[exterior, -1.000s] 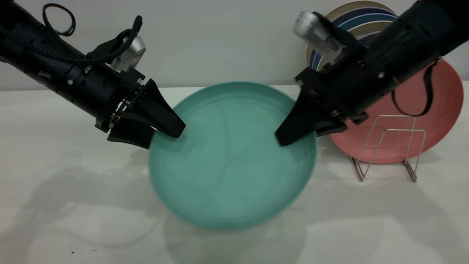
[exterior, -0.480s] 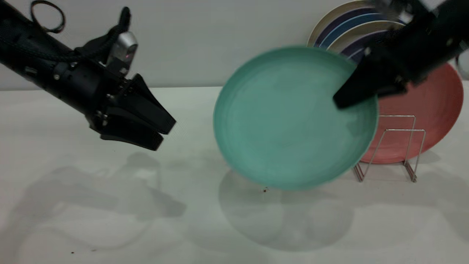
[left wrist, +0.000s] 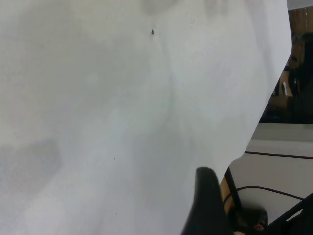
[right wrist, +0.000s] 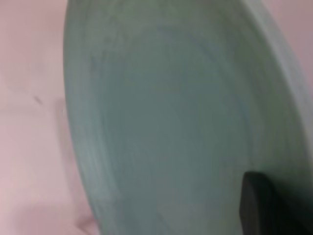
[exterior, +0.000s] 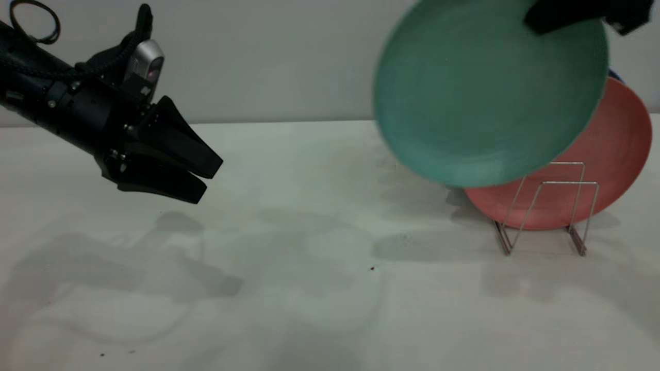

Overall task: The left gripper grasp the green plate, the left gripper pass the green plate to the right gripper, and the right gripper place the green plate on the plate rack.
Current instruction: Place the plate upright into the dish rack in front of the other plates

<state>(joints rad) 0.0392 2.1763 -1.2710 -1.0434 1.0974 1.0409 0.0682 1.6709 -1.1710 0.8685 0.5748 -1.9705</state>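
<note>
Though cropped, right gripper (exterior: pixel 541 23) jaws clamped on green plate (exterior: pixel 484 98); left gripper (exterior: pixel 206 178) jaws parted.

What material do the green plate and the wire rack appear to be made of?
The green plate, held up by the right gripper, looks like matte plastic or melamine: flat teal, no glare, faint swirl marks. Ceramic cannot be ruled out. The plate rack seems to be thin metal wire with a silvery, slightly shiny finish, bent into upright loops.
</note>
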